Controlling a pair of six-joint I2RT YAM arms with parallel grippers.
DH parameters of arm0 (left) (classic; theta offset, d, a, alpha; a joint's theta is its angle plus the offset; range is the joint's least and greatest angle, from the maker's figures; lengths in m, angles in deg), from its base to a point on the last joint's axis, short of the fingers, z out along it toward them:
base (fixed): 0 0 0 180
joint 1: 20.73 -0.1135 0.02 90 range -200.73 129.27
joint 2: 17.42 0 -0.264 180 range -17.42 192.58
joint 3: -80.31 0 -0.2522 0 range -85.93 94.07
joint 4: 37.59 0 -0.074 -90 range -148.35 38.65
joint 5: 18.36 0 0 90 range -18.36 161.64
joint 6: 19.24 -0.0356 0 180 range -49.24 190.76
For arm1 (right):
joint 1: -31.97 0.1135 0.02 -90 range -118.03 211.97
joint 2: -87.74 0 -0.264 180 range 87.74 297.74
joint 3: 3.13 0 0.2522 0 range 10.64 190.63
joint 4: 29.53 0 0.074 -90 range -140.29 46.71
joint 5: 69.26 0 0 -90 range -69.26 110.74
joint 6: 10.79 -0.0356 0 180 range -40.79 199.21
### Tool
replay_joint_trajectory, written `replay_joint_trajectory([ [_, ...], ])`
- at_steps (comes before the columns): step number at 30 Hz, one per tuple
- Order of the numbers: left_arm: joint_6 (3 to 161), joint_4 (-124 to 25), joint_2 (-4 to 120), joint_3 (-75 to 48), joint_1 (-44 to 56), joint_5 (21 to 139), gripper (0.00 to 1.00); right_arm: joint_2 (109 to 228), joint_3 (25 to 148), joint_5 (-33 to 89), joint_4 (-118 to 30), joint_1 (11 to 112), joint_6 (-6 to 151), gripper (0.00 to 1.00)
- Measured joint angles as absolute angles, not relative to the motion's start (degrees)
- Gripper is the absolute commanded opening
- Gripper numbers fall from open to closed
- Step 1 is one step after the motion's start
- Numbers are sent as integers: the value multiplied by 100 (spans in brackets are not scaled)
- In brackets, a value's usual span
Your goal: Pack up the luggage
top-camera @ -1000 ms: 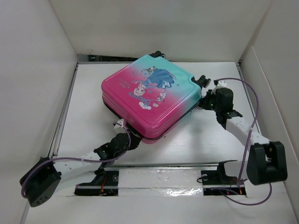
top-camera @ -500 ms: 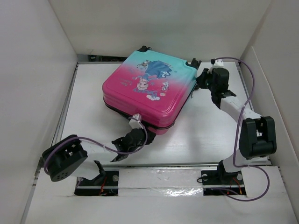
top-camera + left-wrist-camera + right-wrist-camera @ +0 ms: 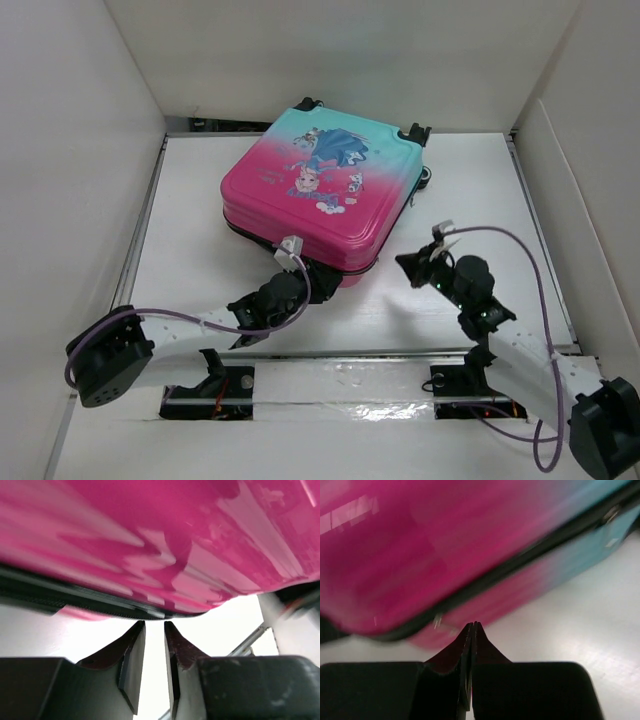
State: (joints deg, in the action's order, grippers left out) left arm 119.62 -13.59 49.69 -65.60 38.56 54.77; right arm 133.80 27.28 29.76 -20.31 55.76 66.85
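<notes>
Closed and flat on the white table [image 3: 470,200]: child's princess-print suitcase [image 3: 320,190], directly ahead of the left gripper [image 3: 154,625]. Parted there by only a narrow slit, gripping nothing, tips just below the black zipper trim [image 3: 100,605] at the pink near corner. Pressed fully together and empty at the right gripper [image 3: 471,625], pink side close ahead, not touching.
</notes>
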Motion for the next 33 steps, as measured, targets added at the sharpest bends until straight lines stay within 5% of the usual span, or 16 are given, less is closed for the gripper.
replay_joint_trajectory([
  [3,11966,-1587,4626,-6697,3856,5475,20,12915,2070,3019,-2206,6186,6652,4],
  [5,11962,-1733,4514,-6750,3856,5473,20,12775,1919,2917,-2223,6468,6630,18],
  [6,11962,-1814,4492,-6758,3856,5469,20,12799,1915,2858,-2212,6566,6654,32],
  [9,11903,-1965,4490,-6758,3856,5479,20,13192,1983,2801,-2048,6669,6792,43],
  [18,11665,-2039,4514,-6756,3856,5582,19,15105,2332,2497,-1045,6850,7293,48],
  [29,11499,-2065,4577,-6715,3856,5648,19,15345,2531,2314,-387,6922,7813,48],
  [33,11448,-2083,4632,-6645,3856,5637,19,15411,2549,2377,-169,6957,7970,37],
])
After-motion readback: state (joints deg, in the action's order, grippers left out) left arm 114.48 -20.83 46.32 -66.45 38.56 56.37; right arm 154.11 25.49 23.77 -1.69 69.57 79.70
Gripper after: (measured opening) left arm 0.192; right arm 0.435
